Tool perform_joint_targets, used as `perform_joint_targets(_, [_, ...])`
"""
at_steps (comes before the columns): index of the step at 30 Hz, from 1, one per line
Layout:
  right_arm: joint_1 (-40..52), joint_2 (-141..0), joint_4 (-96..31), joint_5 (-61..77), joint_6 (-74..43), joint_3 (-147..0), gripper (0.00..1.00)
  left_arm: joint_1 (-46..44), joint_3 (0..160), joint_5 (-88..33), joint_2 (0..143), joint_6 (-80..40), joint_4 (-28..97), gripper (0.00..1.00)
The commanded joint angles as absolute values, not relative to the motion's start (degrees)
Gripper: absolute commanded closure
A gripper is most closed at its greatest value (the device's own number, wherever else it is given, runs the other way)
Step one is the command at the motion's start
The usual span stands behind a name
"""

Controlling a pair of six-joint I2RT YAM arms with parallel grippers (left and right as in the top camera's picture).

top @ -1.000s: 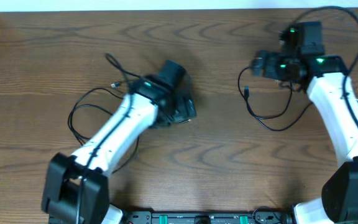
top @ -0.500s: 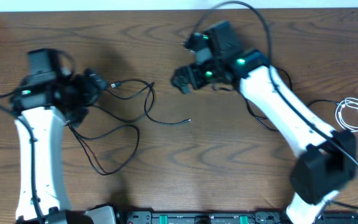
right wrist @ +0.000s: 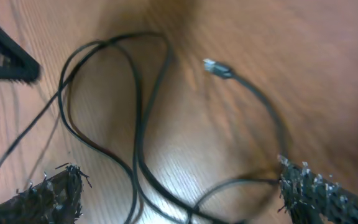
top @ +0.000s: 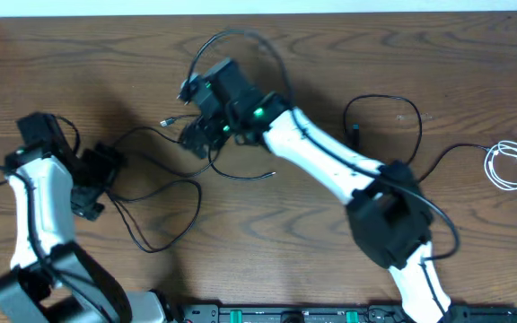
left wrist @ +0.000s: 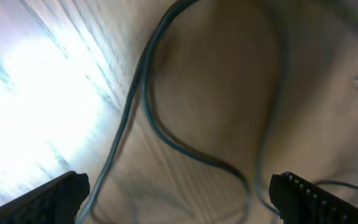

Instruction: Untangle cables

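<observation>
A tangle of black cables lies loose on the wooden table at centre-left, one plug end pointing left. My left gripper hovers open at the tangle's left edge; in its wrist view a cable loop lies on the wood below the open left gripper. My right gripper reaches across and hangs open over the tangle's upper part. Its wrist view shows crossing black strands and a plug beneath the open right gripper. Neither holds anything.
Another black cable loops at upper right. A small white coiled cable lies at the far right. The right arm stretches diagonally over the table's middle. The back edge of the table runs along the top.
The right gripper has swung left, from the table's upper middle to above the tangle. The left gripper has moved left to the left edge of the tangle. Both stayed open.
</observation>
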State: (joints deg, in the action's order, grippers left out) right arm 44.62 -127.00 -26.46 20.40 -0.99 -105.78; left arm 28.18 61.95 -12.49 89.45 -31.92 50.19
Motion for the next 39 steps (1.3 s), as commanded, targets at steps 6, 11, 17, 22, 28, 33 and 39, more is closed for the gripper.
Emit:
perform_joint_targets(6, [48.4, -134.2, -26.6, 19.6, 0.3, -106.7, 0.01, 28.2, 55.7, -11.5, 93.6, -31.0, 45.7, 0.02])
perform_joint_targets(11, [50.1, -135.1, -30.9, 19.6, 0.3, -106.7, 0.01, 28.2, 54.4, -11.5, 94.0, -30.3, 43.9, 0.02])
perform_joint_targets(17, [53.1, -135.1, -33.9, 12.8, 0.3, -106.0, 0.02, 28.2, 54.4, -12.4, 94.0, -30.2, 43.6, 0.02])
perform_joint_targets(22, [54.8, -135.2, -36.5, 8.9, 0.3, -105.1, 0.01, 28.2, 54.4, -18.9, 94.0, -26.6, 42.5, 0.02])
perform_joint_targets(28, [55.1, -135.2, -36.8, 6.5, -0.2, -101.6, 0.01, 28.2, 54.4, -42.4, 94.0, -14.6, 40.0, 0.02])
perform_joint_targets(33, [54.0, -135.2, -37.1, -0.6, -4.8, -98.1, 0.59, 28.2, 54.4, -58.1, 94.0, -6.2, 40.9, 0.02])
perform_joint_targets(39, [51.1, -135.2, -38.4, -9.9, -11.7, -95.5, 0.99, 28.2, 54.4, -66.0, 94.0, -3.2, 41.1, 0.02])
